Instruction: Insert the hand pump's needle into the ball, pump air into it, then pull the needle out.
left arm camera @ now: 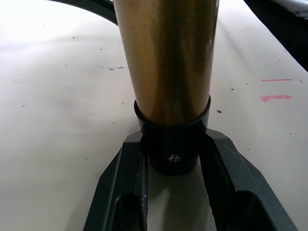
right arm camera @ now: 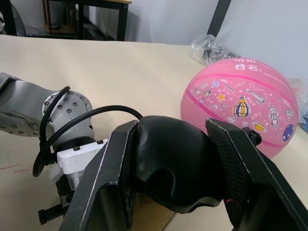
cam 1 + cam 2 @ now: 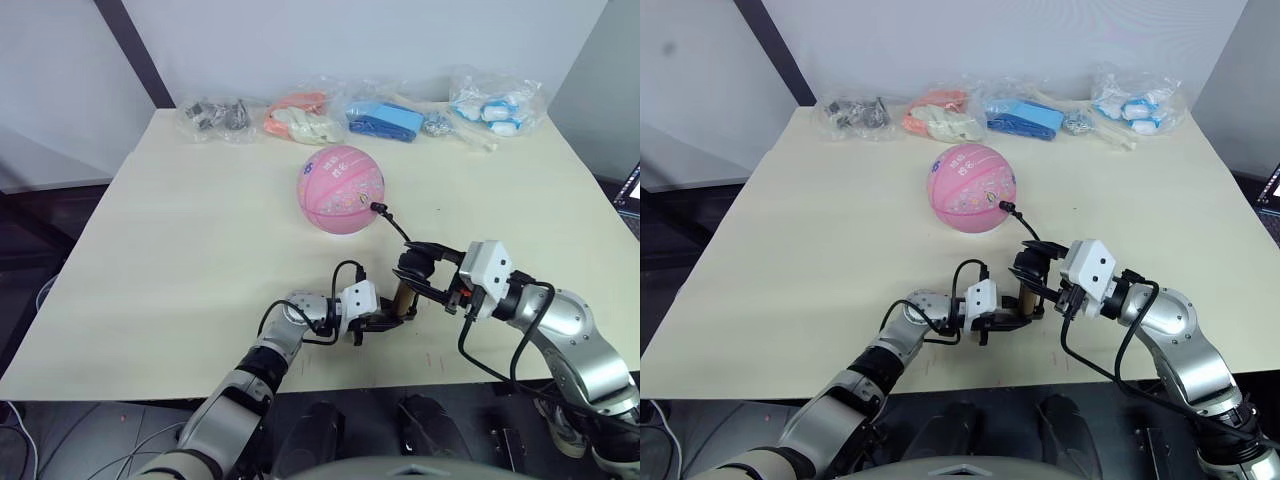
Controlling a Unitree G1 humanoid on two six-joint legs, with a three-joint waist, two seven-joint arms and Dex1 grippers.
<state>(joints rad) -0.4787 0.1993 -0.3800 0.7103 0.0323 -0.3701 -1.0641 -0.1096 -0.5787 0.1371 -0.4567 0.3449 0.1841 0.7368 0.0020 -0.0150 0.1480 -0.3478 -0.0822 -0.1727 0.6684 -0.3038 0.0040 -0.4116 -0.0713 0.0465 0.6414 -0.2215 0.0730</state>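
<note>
Left eye view: left hand (image 3: 385,320) grips the hand pump (image 1: 166,62) base, right hand (image 3: 420,268) its black handle (image 2: 173,168); hose reaches the ball (image 3: 340,188).

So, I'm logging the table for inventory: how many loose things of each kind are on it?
Pink ball: 1
Hand pump: 1
Plastic bags of items, along the far edge: 5
Total: 7
</note>
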